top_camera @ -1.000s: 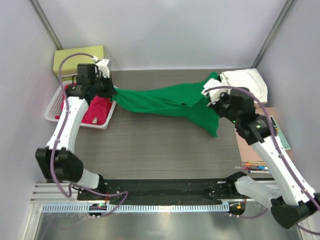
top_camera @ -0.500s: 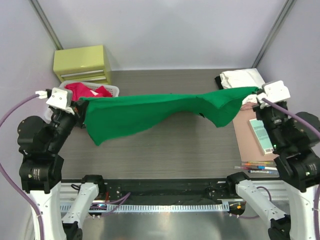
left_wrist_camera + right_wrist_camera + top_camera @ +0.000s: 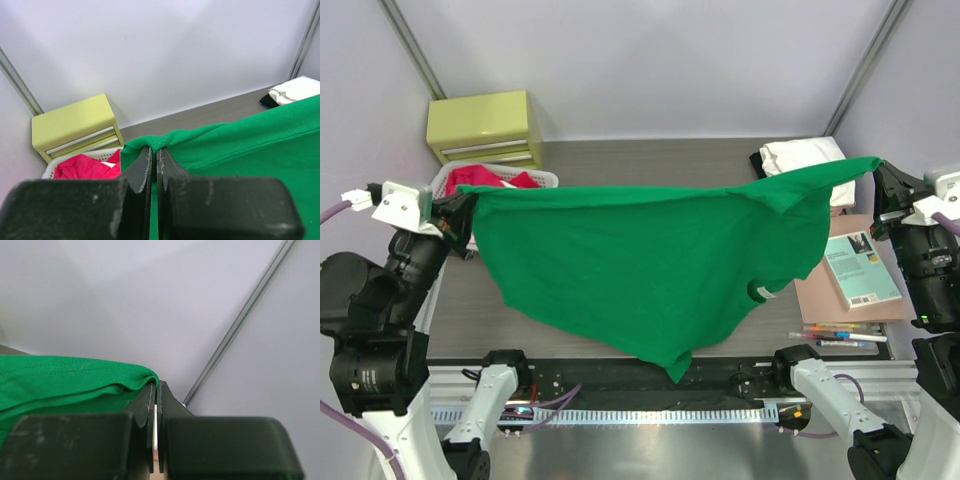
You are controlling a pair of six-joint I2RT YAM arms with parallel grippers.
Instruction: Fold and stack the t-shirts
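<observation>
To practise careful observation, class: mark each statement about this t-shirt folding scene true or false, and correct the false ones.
1. The green t-shirt hangs spread between the left gripper and the right gripper. True.
2. The left gripper is open. False: it is shut on the shirt's edge.
3. The white basket holds red shirts. True.
4. The teal book is in the basket. False: it lies at the right side of the table.
5. The yellow drawer box stands far right. False: far left.
</observation>
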